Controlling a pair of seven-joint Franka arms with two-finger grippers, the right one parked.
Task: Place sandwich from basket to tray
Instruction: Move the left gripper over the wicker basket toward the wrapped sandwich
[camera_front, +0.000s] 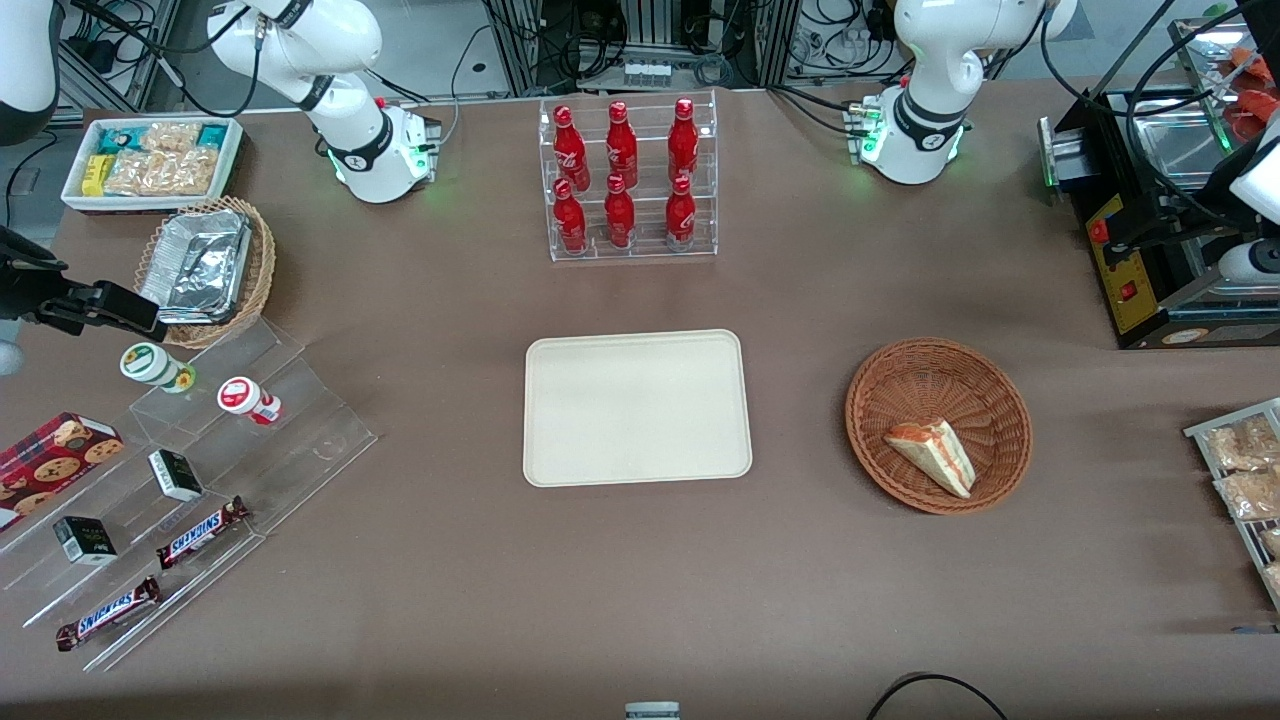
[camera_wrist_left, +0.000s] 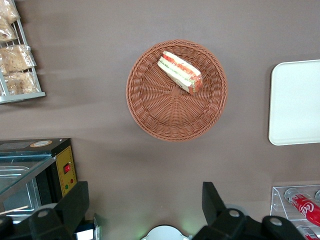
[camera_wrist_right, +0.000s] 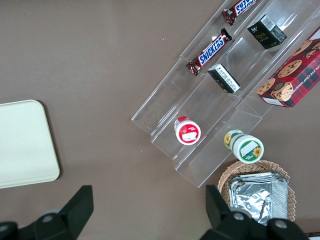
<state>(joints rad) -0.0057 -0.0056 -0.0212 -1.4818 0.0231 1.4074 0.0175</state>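
**Sandwich in the basket, tray bare**

My gripper (camera_wrist_left: 145, 210) hangs high above the table with its 2 fingers (camera_wrist_left: 75, 202) spread wide and nothing between them; it shows dark against the oven from the front.

Nearest the front camera among the task's things, the sandwich (camera_front: 932, 455) lies on its side in the basket (camera_front: 938, 425), against the part of the wall closest to that camera. Its red and green layers show from my wrist (camera_wrist_left: 180, 72), and nothing else is in the basket (camera_wrist_left: 176, 90).

Beside the basket, toward the parked arm's end, sits the tray (camera_front: 636, 407), with nothing on it.

Farther from the camera than the tray, a clear rack (camera_front: 630, 180) holds 6 red bottles (camera_front: 620, 145) in 2 rows of 3.

Toward the parked arm's end, a tan wicker basket (camera_front: 255, 275) holds foil containers (camera_front: 197, 266), and a white box (camera_front: 152, 160) holds snack packets.
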